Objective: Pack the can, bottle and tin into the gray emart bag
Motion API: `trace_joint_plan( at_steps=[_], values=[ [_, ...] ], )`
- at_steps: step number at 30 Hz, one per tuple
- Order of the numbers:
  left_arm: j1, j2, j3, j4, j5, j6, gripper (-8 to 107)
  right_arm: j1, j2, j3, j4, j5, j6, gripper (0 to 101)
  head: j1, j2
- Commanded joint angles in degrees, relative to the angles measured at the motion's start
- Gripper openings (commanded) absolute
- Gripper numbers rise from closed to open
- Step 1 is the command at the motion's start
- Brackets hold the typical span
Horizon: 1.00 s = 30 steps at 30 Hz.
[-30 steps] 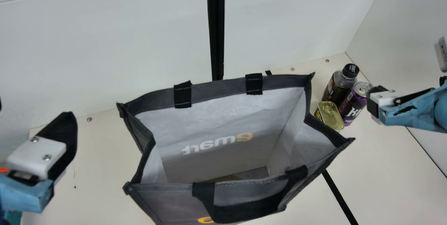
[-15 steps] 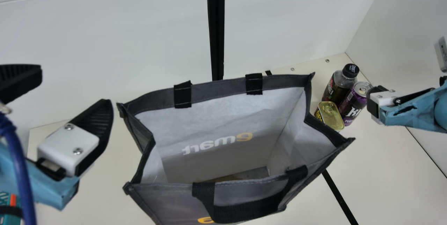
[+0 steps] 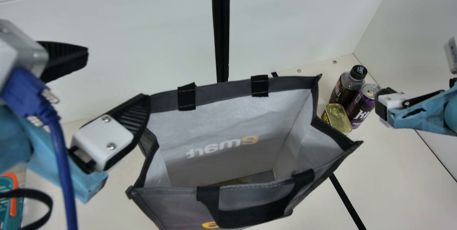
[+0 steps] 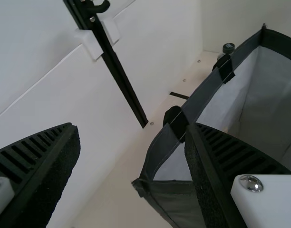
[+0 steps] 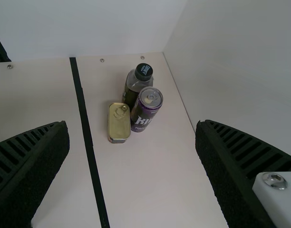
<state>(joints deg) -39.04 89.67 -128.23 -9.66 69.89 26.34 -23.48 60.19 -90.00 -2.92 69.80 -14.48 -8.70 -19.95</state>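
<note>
On the bench (image 3: 389,180), main view, find bottle (image 3: 343,89), can (image 3: 360,106) and tin (image 3: 337,118) bunched beside the gray bag (image 3: 221,126), probably floppy. In the left wrist view, note left fingers (image 4: 55,171) set wide; in the right wrist view, right fingers (image 5: 221,166) likewise: pinch the likely slick can mid-body.

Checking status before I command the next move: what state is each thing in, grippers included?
Gray bag: standing, mouth wide open
Near handle: folded down outside the bag
Bottle: upright, cap on, outside the bag
Can: upright, tab on top, outside the bag
Tin: lid on and facing up, outside the bag
Left gripper: open, empty
Right gripper: open, empty
</note>
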Motion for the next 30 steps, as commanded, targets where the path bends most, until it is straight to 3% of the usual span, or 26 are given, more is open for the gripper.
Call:
trace_joint_plan(
  at_steps=[1,10,30],
  values=[
    [-0.22,0.66,-0.09,-1.11,0.01,1.22,90,0.00,0.00,0.00,0.00,0.00,0.00,91,-1.30,-0.05],
    [-1.27,3.56,-0.21,-4.46,0.01,5.78,90,0.00,0.00,0.00,0.00,0.00,0.00,91,-1.30,-0.05],
    [-4.56,11.40,-5.23,-4.56,0.01,10.40,90,0.00,0.00,0.00,0.07,0.00,0.00,91,-1.30,-0.05]
  ],
)
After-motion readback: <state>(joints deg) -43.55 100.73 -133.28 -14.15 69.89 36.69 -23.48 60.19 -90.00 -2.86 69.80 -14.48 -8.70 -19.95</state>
